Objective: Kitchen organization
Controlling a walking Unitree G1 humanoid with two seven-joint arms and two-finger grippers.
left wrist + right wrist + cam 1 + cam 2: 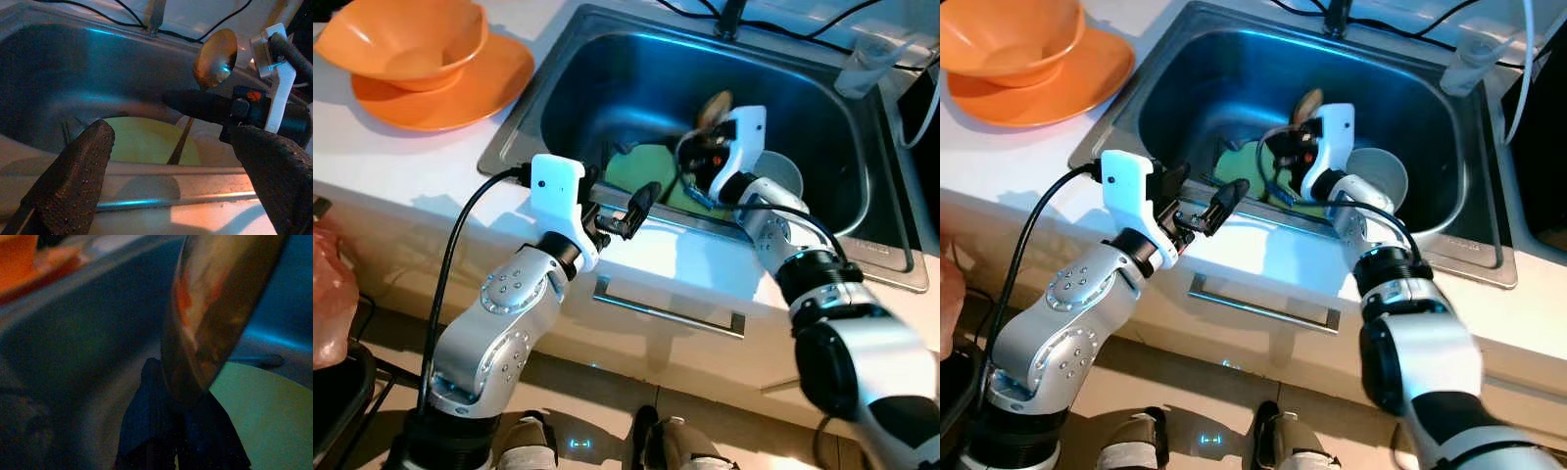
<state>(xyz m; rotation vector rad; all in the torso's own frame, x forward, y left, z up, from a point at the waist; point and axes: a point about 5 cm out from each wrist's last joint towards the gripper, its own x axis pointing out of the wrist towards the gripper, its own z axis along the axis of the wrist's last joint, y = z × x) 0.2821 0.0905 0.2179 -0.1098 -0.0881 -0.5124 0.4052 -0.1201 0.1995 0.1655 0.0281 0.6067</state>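
A steel sink (597, 88) holds a pale green plate (641, 171) and a white cup (785, 174). Over the plate, my right gripper (697, 162) is shut on the handle of a metal spoon (713, 108), whose bowl stands up above the fingers. The right wrist view has the spoon's bowl (215, 308) close up, with the fingertips (181, 431) pressed together below it. My left gripper (622, 201) hangs open at the sink's front rim, facing the plate (146, 144) and the spoon (215, 58), with nothing between its fingers.
An orange bowl (411, 39) sits on an orange plate (484, 88) on the white counter left of the sink. A clear cup (867, 64) stands at the sink's back right, with black cables behind. A drawer handle (666, 308) lies below the counter edge.
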